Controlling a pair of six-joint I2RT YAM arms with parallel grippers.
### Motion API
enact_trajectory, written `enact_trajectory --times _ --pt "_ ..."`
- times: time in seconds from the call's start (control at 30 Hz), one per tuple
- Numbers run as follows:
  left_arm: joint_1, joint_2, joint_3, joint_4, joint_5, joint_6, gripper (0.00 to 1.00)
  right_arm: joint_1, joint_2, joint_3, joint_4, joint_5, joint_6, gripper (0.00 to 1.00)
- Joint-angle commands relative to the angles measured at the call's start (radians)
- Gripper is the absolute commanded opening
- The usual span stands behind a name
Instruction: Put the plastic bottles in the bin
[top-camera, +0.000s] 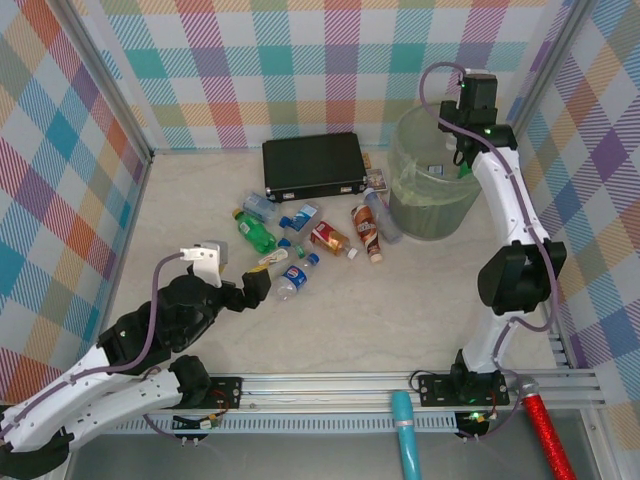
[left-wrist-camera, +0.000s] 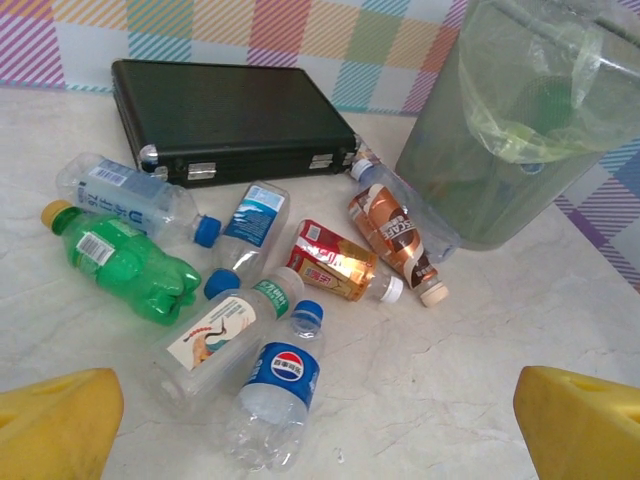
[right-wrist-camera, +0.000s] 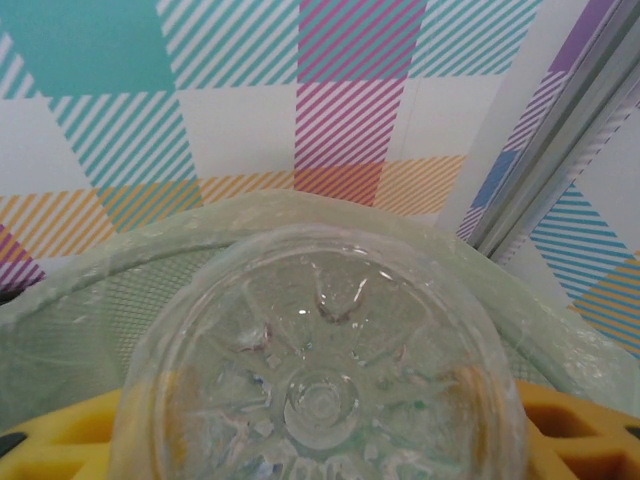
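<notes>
Several plastic bottles lie loose on the table in front of a black case: a blue-labelled cola bottle (left-wrist-camera: 278, 385) (top-camera: 297, 277), a green one (left-wrist-camera: 125, 262) (top-camera: 255, 231), a red-labelled one (left-wrist-camera: 335, 262) and a brown one (left-wrist-camera: 392, 235). My left gripper (left-wrist-camera: 320, 425) (top-camera: 262, 278) hovers open high above the table, its yellow fingers (left-wrist-camera: 55, 425) far apart. The pale-green bin (left-wrist-camera: 520, 170) (top-camera: 432, 195) stands at the back right. Above the bin's mouth, my right gripper (right-wrist-camera: 320, 445) (top-camera: 462, 158) is shut on a clear bottle (right-wrist-camera: 320, 370), seen base-on.
The flat black case (left-wrist-camera: 230, 120) (top-camera: 313, 165) lies behind the bottles, left of the bin. Checked walls close in the table on three sides, with a metal post (right-wrist-camera: 560, 150) right behind the bin. Bare tabletop (top-camera: 400, 310) stretches between the bottles and the arm bases.
</notes>
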Motion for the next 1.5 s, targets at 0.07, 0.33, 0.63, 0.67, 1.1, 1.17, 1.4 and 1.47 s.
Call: enact_trajectory --times 0.07,0.33,0.63,0.67,1.1,1.17,1.4,1.47 --pt "-0.006 -0.045 0.039 -0.07 -0.043 -0.015 1.0 -0.01 0.038 0.048 0.023 -0.017 0.003 0.6" --pt "-0.006 -0.057 0.046 -0.101 -0.056 -0.015 1.0 -0.01 0.047 0.118 -0.064 -0.051 0.023 0.99" --pt "-0.006 -0.021 0.038 -0.068 -0.028 -0.009 1.0 -0.009 -0.024 0.076 -0.059 -0.08 0.038 0.99" --pt "-0.006 -0.014 0.041 -0.069 -0.026 -0.01 1.0 -0.008 -0.029 0.073 -0.06 -0.085 0.041 0.99" --pt "-0.006 0.083 0.018 -0.017 0.004 -0.021 1.0 0.018 -0.168 -0.021 -0.13 -0.156 0.15 0.99" --pt "-0.006 0.131 0.022 0.005 0.025 -0.031 1.0 0.037 -0.224 -0.076 -0.123 -0.167 0.169 0.99" --pt "-0.005 0.384 0.056 0.122 0.081 -0.16 0.95 0.078 -0.453 -0.331 -0.06 -0.205 0.261 0.99" --pt "-0.006 0.466 0.073 0.15 0.088 -0.212 0.92 0.087 -0.522 -0.411 -0.048 -0.223 0.287 0.99"
